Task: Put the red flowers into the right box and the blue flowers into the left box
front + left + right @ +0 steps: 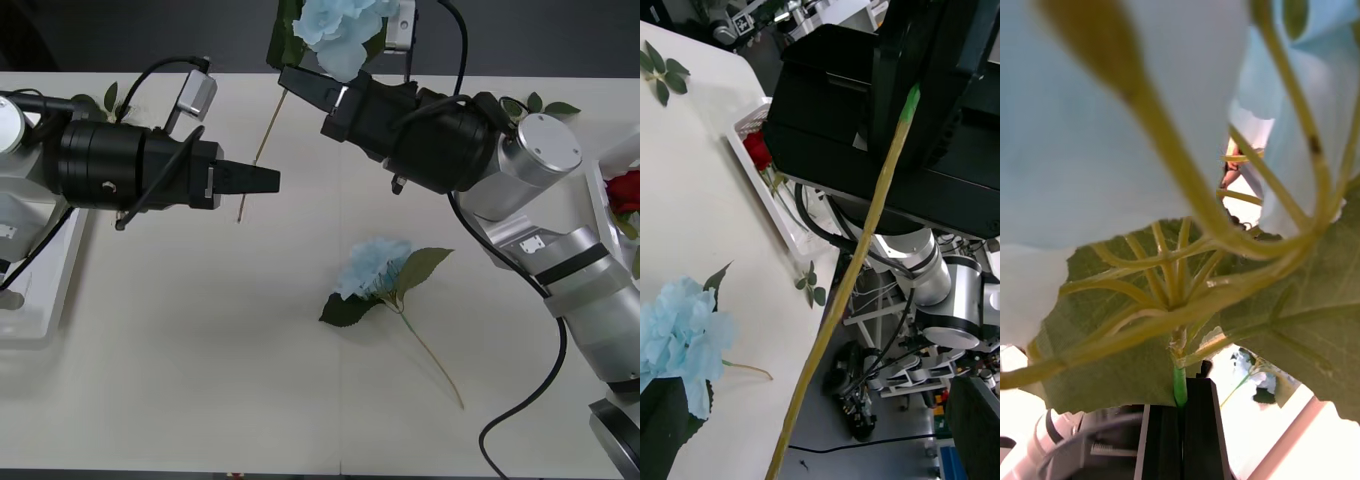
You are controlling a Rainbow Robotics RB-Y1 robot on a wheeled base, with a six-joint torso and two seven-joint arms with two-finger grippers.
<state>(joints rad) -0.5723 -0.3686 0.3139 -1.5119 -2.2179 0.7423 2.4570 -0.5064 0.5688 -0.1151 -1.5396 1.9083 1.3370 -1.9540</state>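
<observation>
Two blue flowers are in view. One is held aloft by the right gripper, whose black fingers are closed on the stem just below the bloom; the pale blue head and its leaves sit above the gripper at the far edge of the table, and the long tan stem hangs down toward the table surface. In the right wrist view, the green stem base enters the closed black fingers, with leaf undersides and pale petals directly overhead. The second blue flower lies flat on the table near its centre, stem pointing toward the near right. One red flower lies in the right box at the table's right edge; the left wrist view shows its bloom inside the white tray. The left box sits at the table's left edge, under the left arm. The left gripper hovers over the table just beside the hanging stem, fingers apart and holding nothing. Three loose leaf sprigs are visible: one at the far left, one at the far right, and one beside the right box.
</observation>
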